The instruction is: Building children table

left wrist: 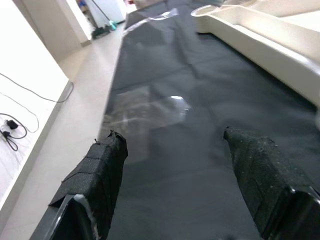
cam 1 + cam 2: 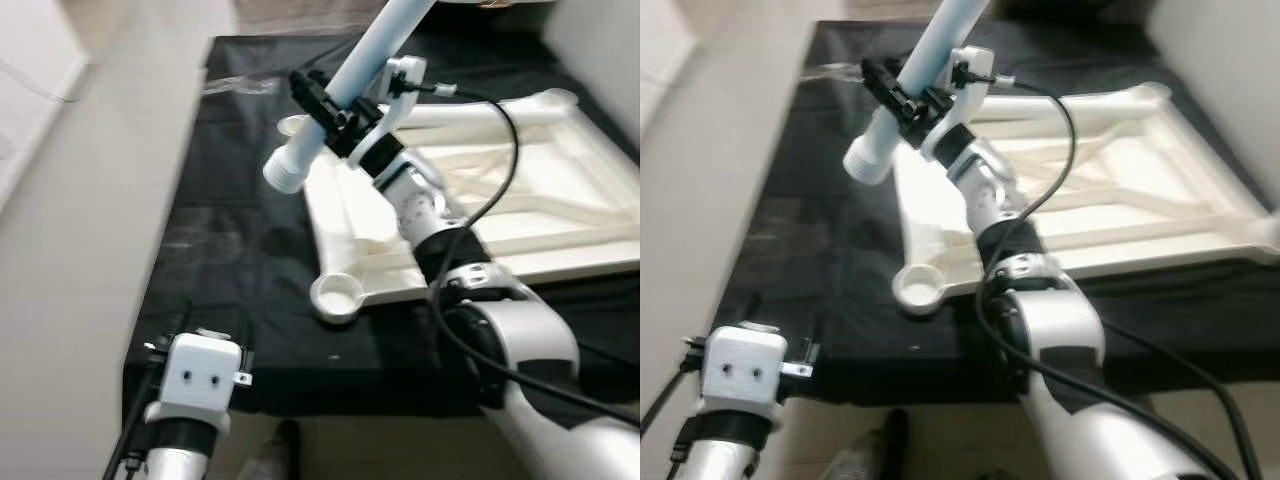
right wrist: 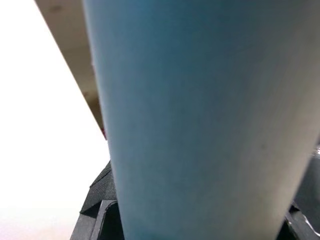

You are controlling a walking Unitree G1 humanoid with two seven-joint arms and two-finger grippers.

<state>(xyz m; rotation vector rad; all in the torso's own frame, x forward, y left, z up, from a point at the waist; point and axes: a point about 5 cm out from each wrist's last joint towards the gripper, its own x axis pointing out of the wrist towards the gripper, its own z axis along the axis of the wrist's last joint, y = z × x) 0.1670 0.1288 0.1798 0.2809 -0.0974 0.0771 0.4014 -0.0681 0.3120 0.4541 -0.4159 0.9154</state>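
**Table parts on the mat**

The white plastic tabletop frame [image 2: 520, 200] lies on the black floor mat [image 2: 240, 250], toward its right. Above the frame's left edge, the right gripper [image 2: 335, 110] holds the pale blue cylindrical table leg [image 2: 350, 80] tilted. The left gripper [image 1: 170, 200] hangs over the mat's near left part

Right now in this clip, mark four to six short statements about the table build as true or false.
1. The right end effector grips a pale blue table leg. True.
2. The white table frame lies on a black cloth. True.
3. The left end effector holds a leg. False: it is open, holding nothing, over the cloth.
4. The leg is seated in the near corner socket. False: it is held up in the air, tilted.
5. The frame stands upright on four legs. False: it lies flat.
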